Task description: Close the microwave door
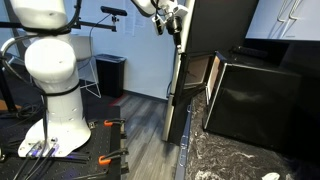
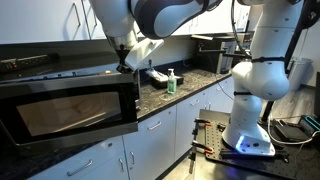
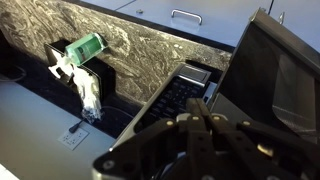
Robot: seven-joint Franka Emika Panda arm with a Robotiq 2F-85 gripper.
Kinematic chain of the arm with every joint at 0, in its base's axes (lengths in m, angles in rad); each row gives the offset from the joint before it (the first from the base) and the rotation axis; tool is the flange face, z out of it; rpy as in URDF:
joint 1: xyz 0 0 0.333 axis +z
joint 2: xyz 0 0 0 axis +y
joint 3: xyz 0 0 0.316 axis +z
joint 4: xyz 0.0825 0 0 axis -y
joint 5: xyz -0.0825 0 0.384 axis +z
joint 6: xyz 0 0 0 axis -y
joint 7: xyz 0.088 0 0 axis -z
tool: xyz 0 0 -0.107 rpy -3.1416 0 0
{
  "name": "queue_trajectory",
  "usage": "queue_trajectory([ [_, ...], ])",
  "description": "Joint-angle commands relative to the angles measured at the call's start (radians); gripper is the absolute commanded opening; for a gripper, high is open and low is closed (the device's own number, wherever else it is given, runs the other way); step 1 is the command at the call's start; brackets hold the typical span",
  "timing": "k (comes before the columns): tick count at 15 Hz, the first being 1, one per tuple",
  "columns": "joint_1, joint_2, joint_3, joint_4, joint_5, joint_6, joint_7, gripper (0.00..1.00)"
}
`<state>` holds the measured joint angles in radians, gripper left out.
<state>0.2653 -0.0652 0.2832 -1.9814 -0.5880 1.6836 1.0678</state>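
The microwave door [image 2: 70,115] fills the lower left of an exterior view, its left end cut off by the frame edge. The microwave [image 1: 255,100] sits on a speckled tabletop [image 2: 175,100]. The tool [image 2: 131,62] hovers at the door's upper right corner; its jaws are shut, but contact cannot be told. The wrist view shows it as dark, closed fingers.

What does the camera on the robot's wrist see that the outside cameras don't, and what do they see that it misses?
Only the wrist view: a button keypad and a wall outlet. Only the exterior views: the robot's white base and a black bin on the floor. Shared: the microwave door, the gripper close to its upper corner, the green bottle and the speckled countertop.
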Motion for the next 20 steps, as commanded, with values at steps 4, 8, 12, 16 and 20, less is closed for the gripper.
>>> queue_trajectory([
  [4,-0.001,-0.031,0.002,-0.034,0.07,0.036,-0.004,0.0],
  [8,-0.018,-0.096,-0.022,-0.091,0.143,0.14,-0.092,0.0],
  [12,-0.028,-0.135,-0.022,-0.117,0.197,0.185,-0.156,0.0],
  [16,-0.037,-0.136,-0.024,-0.134,0.247,0.236,-0.214,0.0],
  [20,-0.057,-0.13,-0.021,-0.147,0.203,0.244,-0.25,0.0],
])
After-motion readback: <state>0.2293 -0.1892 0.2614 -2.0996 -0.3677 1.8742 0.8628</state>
